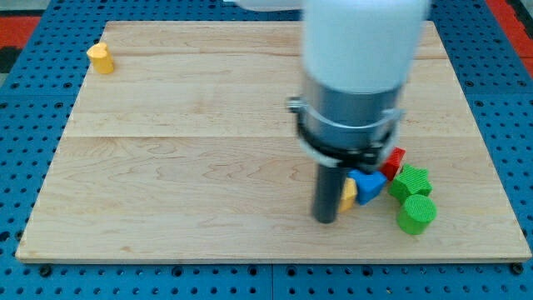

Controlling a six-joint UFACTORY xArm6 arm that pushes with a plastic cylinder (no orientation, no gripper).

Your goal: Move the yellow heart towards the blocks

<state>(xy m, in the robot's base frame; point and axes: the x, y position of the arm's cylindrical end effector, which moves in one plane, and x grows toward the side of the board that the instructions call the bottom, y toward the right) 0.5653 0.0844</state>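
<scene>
A yellow heart block sits alone at the wooden board's top left corner. A cluster of blocks lies at the lower right: a blue triangle, a red block partly hidden by the arm, a green star-like block, a green round block, and a small yellow block mostly hidden behind the rod. My tip rests on the board just left of that cluster, touching or nearly touching the small yellow block, and far from the yellow heart.
The wooden board lies on a blue pegboard surface. The arm's large white and grey body blocks the view of the board's upper right middle.
</scene>
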